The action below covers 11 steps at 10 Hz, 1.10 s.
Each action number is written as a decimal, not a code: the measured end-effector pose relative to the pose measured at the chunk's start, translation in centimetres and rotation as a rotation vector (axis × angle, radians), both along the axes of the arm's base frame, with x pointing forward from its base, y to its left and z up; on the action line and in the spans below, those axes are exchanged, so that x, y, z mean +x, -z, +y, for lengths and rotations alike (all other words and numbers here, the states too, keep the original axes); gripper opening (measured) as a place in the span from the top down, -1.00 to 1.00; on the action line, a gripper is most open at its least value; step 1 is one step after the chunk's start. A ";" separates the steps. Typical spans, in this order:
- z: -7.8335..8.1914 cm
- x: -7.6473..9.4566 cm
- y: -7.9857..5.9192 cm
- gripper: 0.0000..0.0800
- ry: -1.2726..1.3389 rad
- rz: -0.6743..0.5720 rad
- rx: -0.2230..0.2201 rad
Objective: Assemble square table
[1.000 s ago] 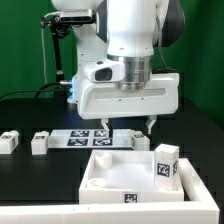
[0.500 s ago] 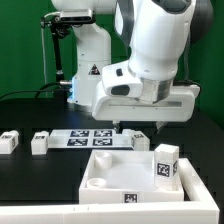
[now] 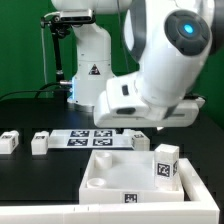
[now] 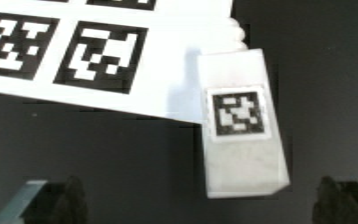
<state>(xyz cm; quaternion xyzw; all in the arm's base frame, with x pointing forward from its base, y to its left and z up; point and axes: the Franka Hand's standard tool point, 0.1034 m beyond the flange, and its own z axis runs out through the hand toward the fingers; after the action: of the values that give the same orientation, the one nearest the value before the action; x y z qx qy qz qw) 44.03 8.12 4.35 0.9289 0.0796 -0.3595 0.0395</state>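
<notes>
At the exterior view's left, a short white square plastic leg bearing a tag [image 3: 10,141] lies on the black table [image 3: 25,118], with a second leg of the same kind [image 3: 40,143] near it but apart. Next comes the thin flat white marker board [image 3: 92,137], printed with black-and-white tags. Just beside its right edge lies a third white leg [image 3: 137,139] – the wrist view shows this leg [image 4: 243,120] flat on the table, tag upward, one end at the board's corner [image 4: 105,50]. The large white robot arm [image 3: 165,60] hangs over this spot. The jaws are spread wide: the 2 dark, blurred fingertips [image 4: 51,200] stand on either side of the third leg, well clear of it and gripping nothing. Further right and nearer the camera sits the white plastic square tray-like top [image 3: 100,160] with its raised rim, a tag on its front wall – a fourth white tagged leg [image 3: 165,163] stands upright in it on the exterior view's right. A long white border rail [image 3: 60,213] runs along the front.
</notes>
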 end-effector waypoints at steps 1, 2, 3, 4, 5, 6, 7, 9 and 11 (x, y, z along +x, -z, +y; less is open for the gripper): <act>-0.3 -0.4 0.0 -0.62 0.009 0.074 0.003; -0.5 -0.3 0.2 -0.62 0.014 0.126 -0.014; -0.4 -0.1 0.4 -0.62 0.013 0.123 -0.014; -0.3 -0.2 0.6 -0.62 0.020 0.121 -0.013; 0.2 -0.9 1.1 -0.62 0.041 0.133 -0.010; 0.5 -1.0 1.5 -0.62 0.060 0.131 0.003; 0.6 -1.2 1.8 -0.62 0.063 0.131 0.000; 0.8 -1.7 2.3 -0.62 0.062 0.131 -0.004; 0.6 -2.0 3.0 -0.62 0.063 0.133 -0.007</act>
<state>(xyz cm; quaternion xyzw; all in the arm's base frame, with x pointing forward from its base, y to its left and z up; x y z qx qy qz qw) 42.00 8.71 1.38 0.9049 0.0517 -0.4217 0.0262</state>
